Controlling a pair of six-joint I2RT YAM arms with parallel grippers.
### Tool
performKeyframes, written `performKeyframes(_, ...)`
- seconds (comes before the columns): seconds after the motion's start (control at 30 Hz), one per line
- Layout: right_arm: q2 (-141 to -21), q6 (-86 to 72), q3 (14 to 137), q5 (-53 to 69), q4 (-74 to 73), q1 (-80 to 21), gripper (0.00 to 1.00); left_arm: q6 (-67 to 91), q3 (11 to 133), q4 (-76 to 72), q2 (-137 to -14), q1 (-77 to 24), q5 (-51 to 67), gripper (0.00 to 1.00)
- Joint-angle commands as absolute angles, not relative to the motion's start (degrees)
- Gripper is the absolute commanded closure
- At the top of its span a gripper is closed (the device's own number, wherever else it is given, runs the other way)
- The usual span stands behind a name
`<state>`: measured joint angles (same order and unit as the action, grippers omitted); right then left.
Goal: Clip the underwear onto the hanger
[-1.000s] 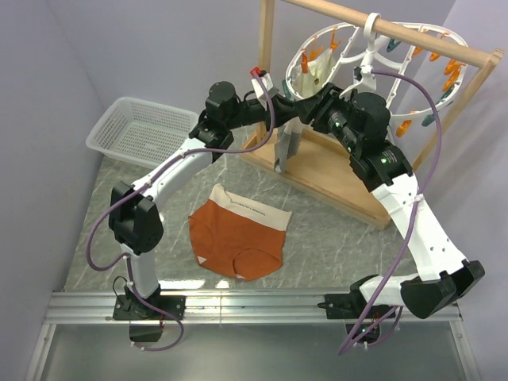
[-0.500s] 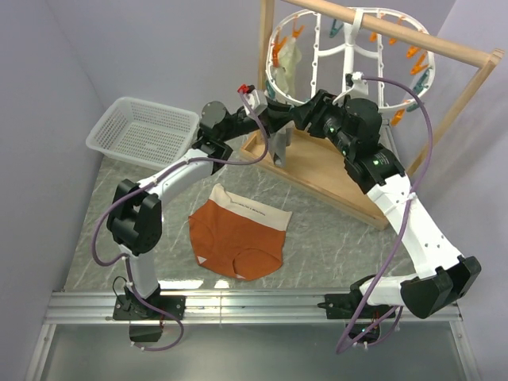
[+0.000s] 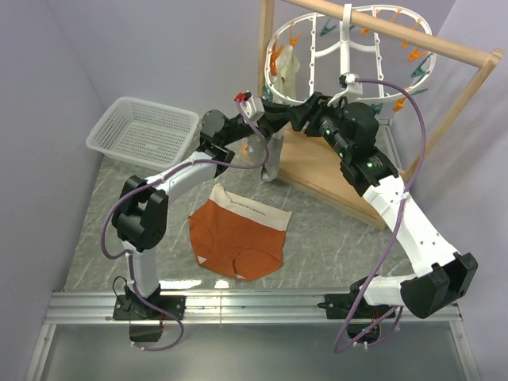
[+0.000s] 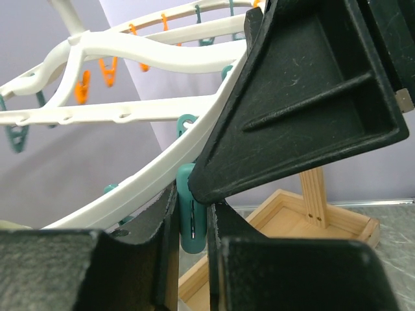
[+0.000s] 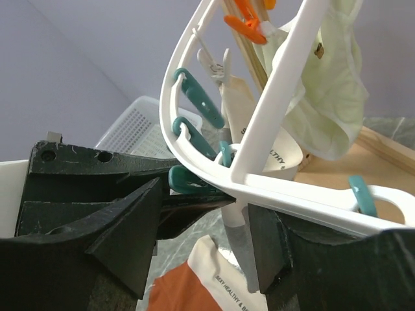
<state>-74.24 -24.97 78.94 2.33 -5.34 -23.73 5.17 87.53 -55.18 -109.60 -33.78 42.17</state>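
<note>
The rust-orange underwear with its cream waistband lies flat on the table, below both grippers; it also shows in the right wrist view. The white hanger hangs from the wooden rod, ringed with orange and teal clothespins. My left gripper is at the hanger's near-left rim, shut on a teal clothespin that dangles under the rim. My right gripper is right beside it, jaws open under the same rim. The left fingertips and the pinched pin show between my right fingers.
A grey cloth and a cream cloth hang from the hanger. The wooden frame's base stands behind the underwear, its rod above. A white basket sits at the back left.
The hanger has turned about its hook. Both grippers have stayed nearly in place, and the grey cloth has swung left.
</note>
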Motion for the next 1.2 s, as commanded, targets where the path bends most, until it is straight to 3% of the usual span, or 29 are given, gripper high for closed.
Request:
performKeyframes(0.0, -74.9, -22.6, 78.8, 3.1, 3.2, -23.0, 0.38, 5.7, 87.3, -62.1, -108.9, -35.2, 47.9, 1.00)
performKeyframes(0.2, -76.0, -22.5, 79.5, 2.3, 3.8, -22.9, 0.43, 4.6, 85.8, -62.8, -108.6, -35.4, 49.2, 1.00)
performKeyframes(0.37, -76.1, -22.0, 79.2, 1.0, 4.3, -23.0, 0.69, 3.8, 86.0, -61.0, -108.4, -35.5, 50.1, 0.97)
performKeyframes(0.5, -75.6, -21.6, 78.8, 0.8, 4.3, -23.0, 0.89, 2.9, 84.6, -58.5, -107.1, -35.5, 49.8, 0.67)
performKeyframes(0.63, -75.5, -21.2, 78.5, 0.9, 4.3, -22.9, 1.00, 1.0, 81.7, -54.0, -102.5, -35.0, 50.5, 0.54)
performKeyframes(0.73, -75.4, -21.6, 78.4, 1.2, 4.2, -22.6, 1.00, 0.6, 79.2, -47.0, -98.4, -34.1, 50.2, 0.46)
performKeyframes(0.87, -75.1, -22.0, 78.0, 1.8, 4.3, -22.1, 1.00, -4.0, 75.3, -42.7, -94.4, -33.3, 47.9, 0.45)
performKeyframes(1.17, -74.7, -22.6, 78.0, 3.4, 4.0, -21.9, 1.00, 4.5, 85.8, -39.5, -101.0, -33.5, 40.6, 0.45)
